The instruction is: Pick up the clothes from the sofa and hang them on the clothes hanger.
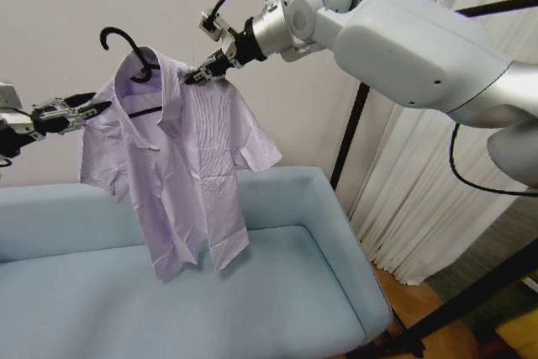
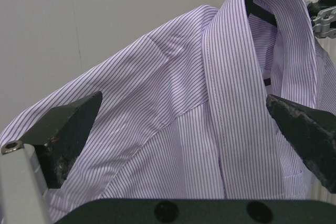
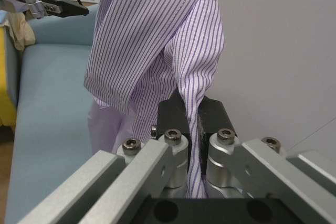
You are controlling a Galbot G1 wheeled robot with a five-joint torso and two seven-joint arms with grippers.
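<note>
While the purple striped shirt (image 1: pixel 189 166) hangs in the air above the light blue sofa (image 1: pixel 294 292), the right gripper (image 1: pixel 204 73) holds it up by one shoulder. This gripper is closed tight. In the right wrist view a fold of the striped cloth sits squeezed between its two black pads (image 3: pixel 170 116).

The shirt is on a black hanger (image 1: pixel 134 46). The hanger's hook sticks up free in the air, just above the collar. The front of the shirt is open and hangs down loose. Its bottom edge is low over the sofa seat, but I cannot tell if it touches the seat.

The left gripper (image 1: pixel 99 108) is up at the other side of the shirt, right beside the other shoulder, near the sleeve. Its two dark fingers (image 2: pixel 68 129) are spread wide apart, and it holds nothing. In the left wrist view the shoulder and collar of the shirt sit in front of the gap between the fingers. I cannot tell if the fingers touch the cloth.

A black clothes rack (image 1: pixel 349 136) stands to the right of the sofa. Its thin poles go up behind the big white arm. The shirt is well apart from the rack. A white curtain (image 1: pixel 420 208) hangs behind the rack.
</note>
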